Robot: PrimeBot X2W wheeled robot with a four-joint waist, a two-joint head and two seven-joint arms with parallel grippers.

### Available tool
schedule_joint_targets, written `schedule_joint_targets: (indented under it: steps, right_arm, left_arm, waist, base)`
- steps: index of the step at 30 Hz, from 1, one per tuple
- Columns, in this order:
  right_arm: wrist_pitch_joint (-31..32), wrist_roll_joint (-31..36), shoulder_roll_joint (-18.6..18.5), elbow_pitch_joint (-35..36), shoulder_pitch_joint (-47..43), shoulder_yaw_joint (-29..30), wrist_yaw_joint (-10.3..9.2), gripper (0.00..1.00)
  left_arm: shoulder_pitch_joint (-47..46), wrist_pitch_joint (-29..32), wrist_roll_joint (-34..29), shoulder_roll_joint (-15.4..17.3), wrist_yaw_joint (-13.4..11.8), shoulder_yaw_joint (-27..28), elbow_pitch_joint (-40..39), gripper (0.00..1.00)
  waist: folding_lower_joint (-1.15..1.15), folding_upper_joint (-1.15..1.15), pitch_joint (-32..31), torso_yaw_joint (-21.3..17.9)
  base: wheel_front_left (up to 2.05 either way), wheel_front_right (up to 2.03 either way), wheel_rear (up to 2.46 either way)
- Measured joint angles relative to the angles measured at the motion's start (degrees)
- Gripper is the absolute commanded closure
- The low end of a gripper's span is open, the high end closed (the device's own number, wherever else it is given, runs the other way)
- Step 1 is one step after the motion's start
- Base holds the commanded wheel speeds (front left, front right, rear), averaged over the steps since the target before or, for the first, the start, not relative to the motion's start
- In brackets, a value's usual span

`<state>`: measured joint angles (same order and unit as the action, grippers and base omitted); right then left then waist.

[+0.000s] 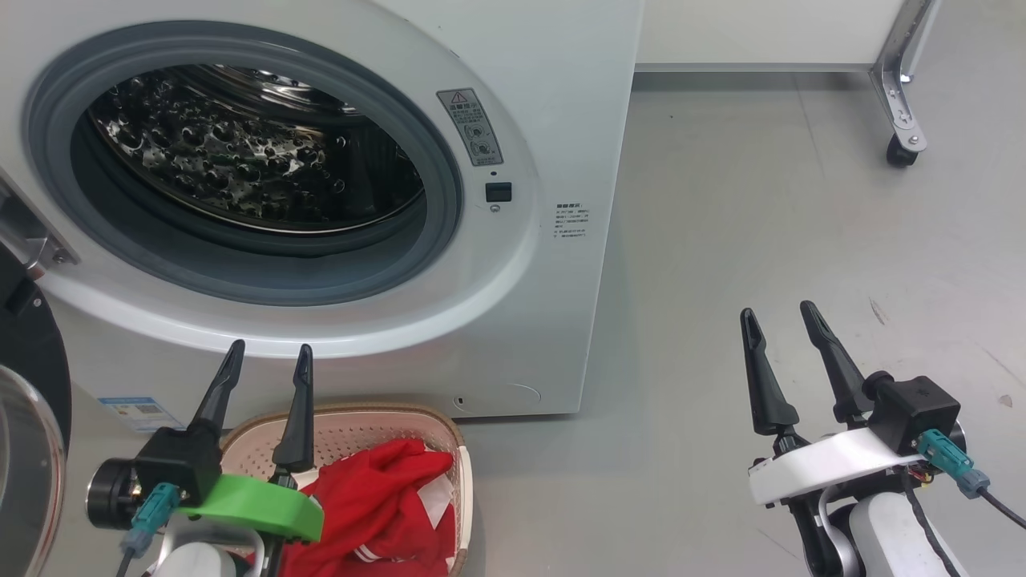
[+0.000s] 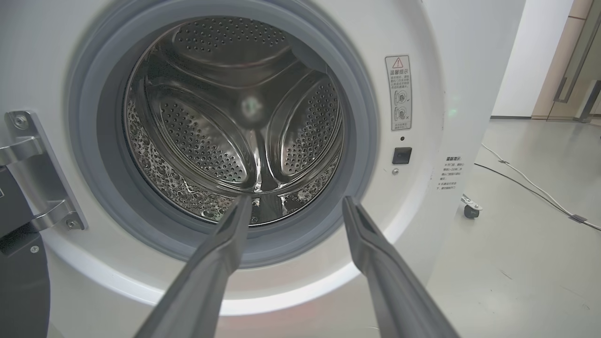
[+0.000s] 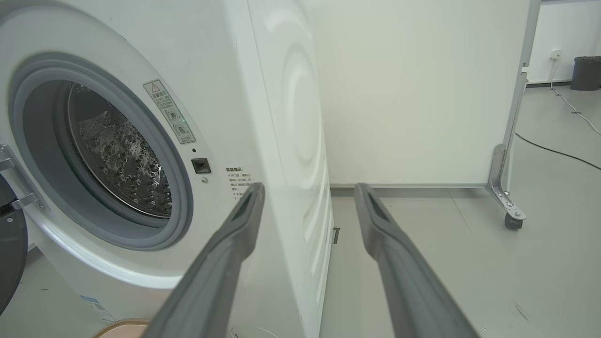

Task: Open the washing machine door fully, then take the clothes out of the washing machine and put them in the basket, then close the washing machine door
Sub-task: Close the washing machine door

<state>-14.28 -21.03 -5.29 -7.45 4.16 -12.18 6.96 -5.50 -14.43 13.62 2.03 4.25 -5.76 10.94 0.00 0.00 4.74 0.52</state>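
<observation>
The white washing machine (image 1: 553,264) stands with its mouth uncovered; its steel drum (image 2: 235,122) holds no clothes. The washing machine door (image 1: 28,417) hangs swung out at the far left, black rim and glass showing. Red clothes (image 1: 377,505) with white stripes lie in the cream basket (image 1: 377,421) on the floor below the opening. My left gripper (image 1: 268,357) hovers open above the basket's back rim, fingers pointing at the drum, nothing between them. Over the bare floor to the machine's right, my right gripper (image 1: 777,316) is open too and holds nothing.
Grey floor stretches right of the machine. A white panel on a metal leg with a caster (image 1: 902,152) stands at the back right. Cables (image 2: 530,188) run across the floor further off. A dark bin (image 3: 587,72) sits by the far wall.
</observation>
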Motion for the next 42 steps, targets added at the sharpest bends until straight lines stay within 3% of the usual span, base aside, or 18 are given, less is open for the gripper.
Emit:
schedule_joint_targets:
  steps: [20,42]
  right_arm:
    - [0.0,0.0,0.2,0.0,0.0,0.0,0.01,0.0]
    - [0.0,0.0,0.3,-0.1,0.0,0.0,0.01,0.0]
  left_arm:
    - [0.6,0.0,1.9,0.0,-0.2,0.0,0.1,0.0]
    - [0.7,0.0,0.7,0.0,-0.6,0.2,-0.6,0.0]
  waist:
    - [0.0,0.0,-0.1,0.0]
    - [0.0,0.0,0.1,0.2]
  base:
    - [-0.34,0.39,-0.05]
    - [-1.21,1.21,0.0]
